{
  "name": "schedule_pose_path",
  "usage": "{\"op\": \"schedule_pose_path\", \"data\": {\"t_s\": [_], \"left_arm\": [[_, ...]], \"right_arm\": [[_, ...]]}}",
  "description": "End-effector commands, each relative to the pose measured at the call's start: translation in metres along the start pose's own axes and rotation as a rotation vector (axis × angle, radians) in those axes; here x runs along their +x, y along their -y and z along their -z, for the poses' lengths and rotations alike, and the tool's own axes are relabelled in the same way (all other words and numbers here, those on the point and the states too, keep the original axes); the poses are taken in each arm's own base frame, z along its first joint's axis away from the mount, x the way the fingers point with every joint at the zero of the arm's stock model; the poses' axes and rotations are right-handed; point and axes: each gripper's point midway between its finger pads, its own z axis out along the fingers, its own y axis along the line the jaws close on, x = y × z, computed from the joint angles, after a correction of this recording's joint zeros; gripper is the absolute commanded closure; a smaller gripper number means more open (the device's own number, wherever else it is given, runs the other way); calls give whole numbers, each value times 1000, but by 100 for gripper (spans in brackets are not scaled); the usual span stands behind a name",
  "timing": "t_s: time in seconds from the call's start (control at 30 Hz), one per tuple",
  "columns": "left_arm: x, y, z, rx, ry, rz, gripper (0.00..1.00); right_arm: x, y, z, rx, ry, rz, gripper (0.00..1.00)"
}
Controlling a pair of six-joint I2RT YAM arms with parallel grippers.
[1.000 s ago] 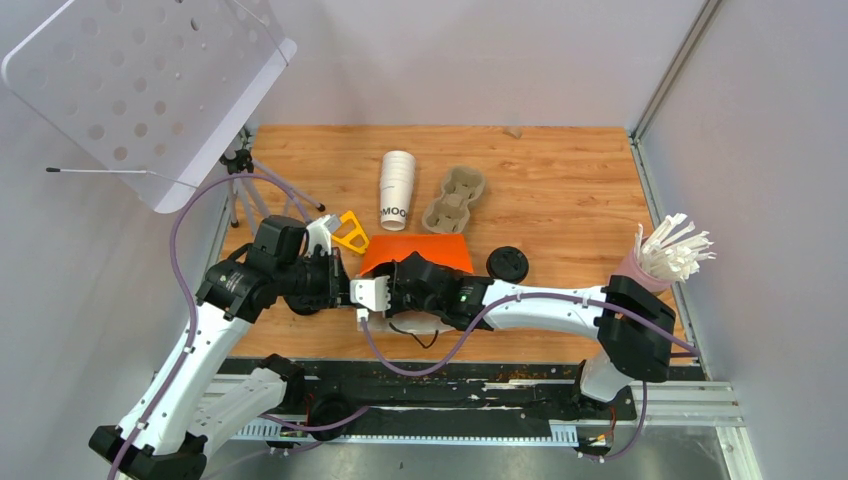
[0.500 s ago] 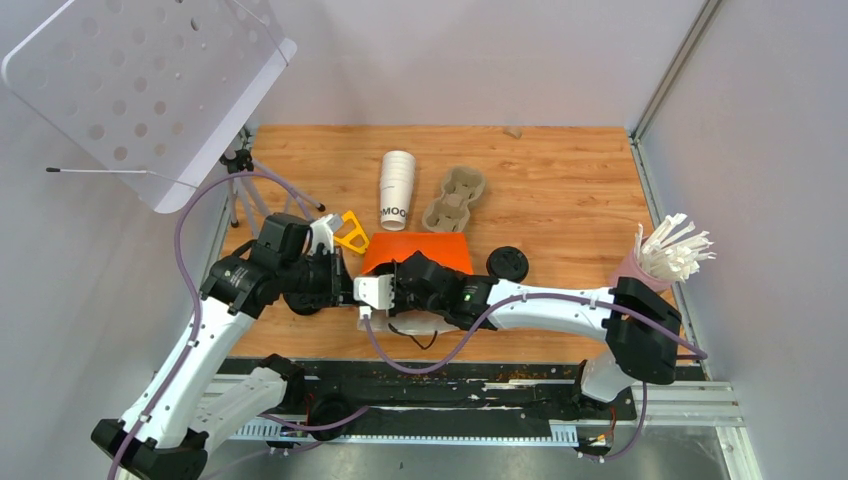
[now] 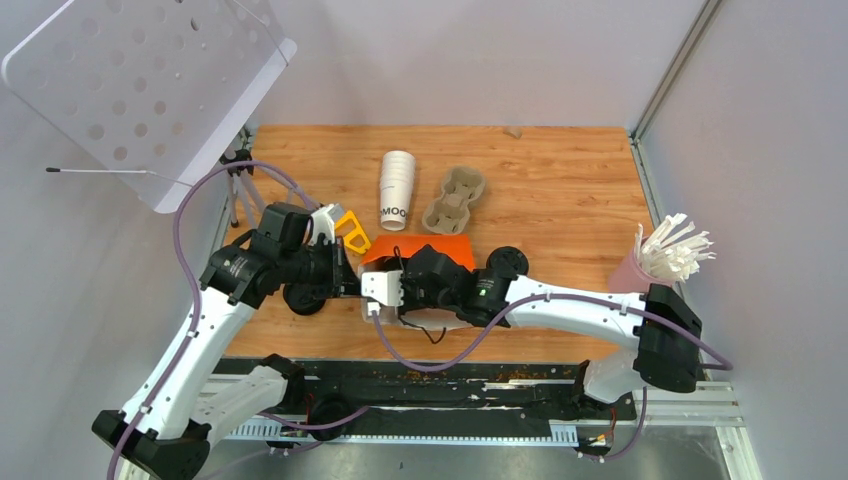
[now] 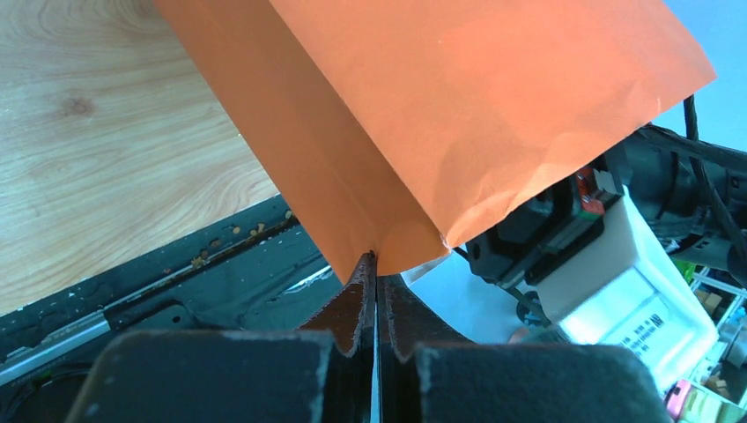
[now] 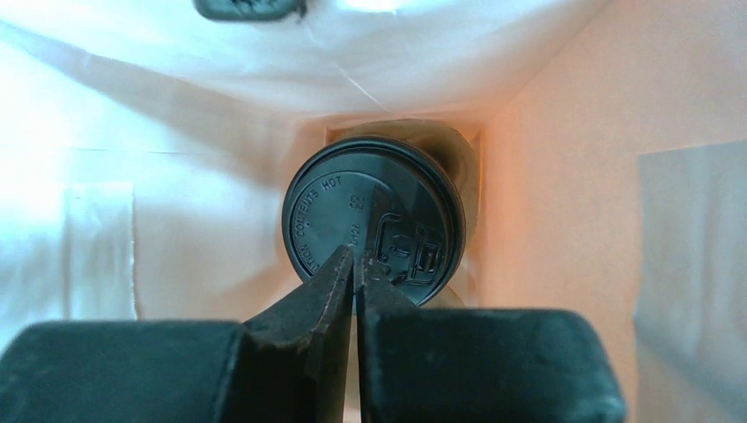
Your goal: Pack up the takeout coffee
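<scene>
Right wrist view: our right gripper (image 5: 354,257) sits pinched nearly closed deep in the orange bag (image 5: 564,123), its tips over the takeout coffee (image 5: 352,189) (whether they touch it we cannot tell). Our left gripper (image 4: 376,264) is clamped on the bag's edge. We judge the cup delivered, so the next move calls for a straight withdrawal. Its black top faces the bag's mouth, and its long axis runs along the bag's depth.

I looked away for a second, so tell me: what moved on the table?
The right arm swung its elbow rightward; its forearm now covers part of the loose lid. Nothing grabbed or dropped: the left pincer still pinches the bag, the right pincer stays shut inside it by the coffee. The cup stack stayed put.
</scene>
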Motion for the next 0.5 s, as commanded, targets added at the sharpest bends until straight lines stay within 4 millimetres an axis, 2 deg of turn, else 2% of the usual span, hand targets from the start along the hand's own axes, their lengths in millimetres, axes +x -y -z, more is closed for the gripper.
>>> {"op": "schedule_pose_path", "data": {"t_s": [0.0, 0.1, 0.47], "left_arm": [[-10, 14, 9, 26, 25, -15, 100], [-10, 14, 9, 23, 18, -9, 100], [-14, 16, 10, 8, 10, 0, 100]], "right_arm": [[-29, 13, 26, -14, 71, -60, 92], [-33, 15, 35, -21, 71, -83, 89], [-50, 12, 70, -99, 95, -178, 63]]}}
